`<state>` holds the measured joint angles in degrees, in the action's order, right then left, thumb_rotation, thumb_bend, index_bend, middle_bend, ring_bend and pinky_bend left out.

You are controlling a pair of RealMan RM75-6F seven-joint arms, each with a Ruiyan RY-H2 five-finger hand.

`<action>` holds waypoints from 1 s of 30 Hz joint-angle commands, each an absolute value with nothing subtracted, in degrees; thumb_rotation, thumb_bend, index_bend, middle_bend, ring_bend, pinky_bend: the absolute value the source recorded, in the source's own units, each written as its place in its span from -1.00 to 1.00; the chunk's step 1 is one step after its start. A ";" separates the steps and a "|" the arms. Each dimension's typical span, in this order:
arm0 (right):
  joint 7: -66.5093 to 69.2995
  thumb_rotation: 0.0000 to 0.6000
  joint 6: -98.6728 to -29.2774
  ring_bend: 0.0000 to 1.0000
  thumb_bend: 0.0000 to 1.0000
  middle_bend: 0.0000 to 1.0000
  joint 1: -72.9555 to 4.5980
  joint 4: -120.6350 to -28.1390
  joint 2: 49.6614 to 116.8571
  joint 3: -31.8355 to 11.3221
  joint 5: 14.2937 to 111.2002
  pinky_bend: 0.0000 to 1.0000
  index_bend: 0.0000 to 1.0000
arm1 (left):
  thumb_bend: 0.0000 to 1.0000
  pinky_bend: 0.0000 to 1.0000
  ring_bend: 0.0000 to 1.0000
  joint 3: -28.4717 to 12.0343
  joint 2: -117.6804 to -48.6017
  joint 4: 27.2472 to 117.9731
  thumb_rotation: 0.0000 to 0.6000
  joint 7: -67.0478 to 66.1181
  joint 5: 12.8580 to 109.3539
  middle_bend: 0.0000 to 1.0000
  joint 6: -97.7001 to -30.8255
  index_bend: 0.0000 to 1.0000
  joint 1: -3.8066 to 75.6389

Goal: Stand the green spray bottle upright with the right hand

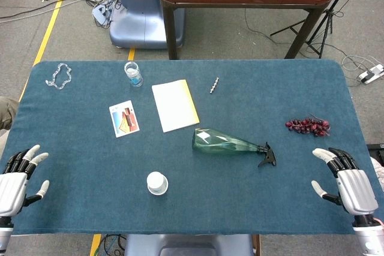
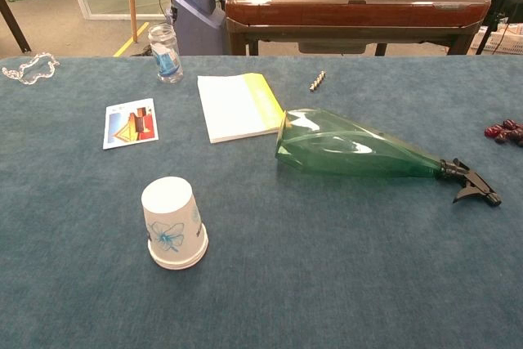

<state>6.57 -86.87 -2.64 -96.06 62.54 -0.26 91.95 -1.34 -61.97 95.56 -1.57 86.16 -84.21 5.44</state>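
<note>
The green spray bottle [image 1: 225, 142] [image 2: 351, 151] lies on its side on the blue table cloth, base toward the notebook and black trigger nozzle [image 1: 267, 156] [image 2: 476, 183] pointing right. My right hand [image 1: 343, 179] is held open above the table's near right edge, about a hand's width to the right of the nozzle and not touching it. At the near left edge my left hand [image 1: 18, 178] is held open above the table, far from the bottle. Neither hand shows in the chest view.
A white and yellow notebook [image 1: 174, 105] lies just behind the bottle's base. An upturned paper cup [image 1: 157, 183] stands front centre. Red grapes [image 1: 308, 126] sit at right, with a card [image 1: 123, 118], a small water bottle [image 1: 134, 74], a clear chain [image 1: 59, 76] and a screw [image 1: 214, 84] further back.
</note>
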 commanded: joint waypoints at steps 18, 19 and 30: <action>7.32 1.00 -87.44 -0.75 -0.46 -0.54 -2.63 -95.73 62.08 -0.04 93.19 -0.69 -0.53 | -0.21 -0.91 -0.88 -1.57 -62.06 95.70 1.00 -1.16 87.88 -0.89 -86.57 -0.62 4.81; 7.24 1.00 -87.25 -0.75 -0.46 -0.54 -2.77 -95.77 61.98 -0.02 93.31 -0.69 -0.53 | -0.21 -0.91 -0.88 -1.57 -62.07 95.68 1.00 -1.16 87.86 -0.89 -86.54 -0.62 4.81; 2.44 1.00 -76.61 -0.75 -0.44 -0.54 -12.18 -99.19 59.18 -1.57 98.21 -0.69 -0.53 | -0.21 -0.91 -0.88 -1.55 -62.18 95.73 1.00 -1.14 87.81 -0.89 -86.59 -0.62 4.67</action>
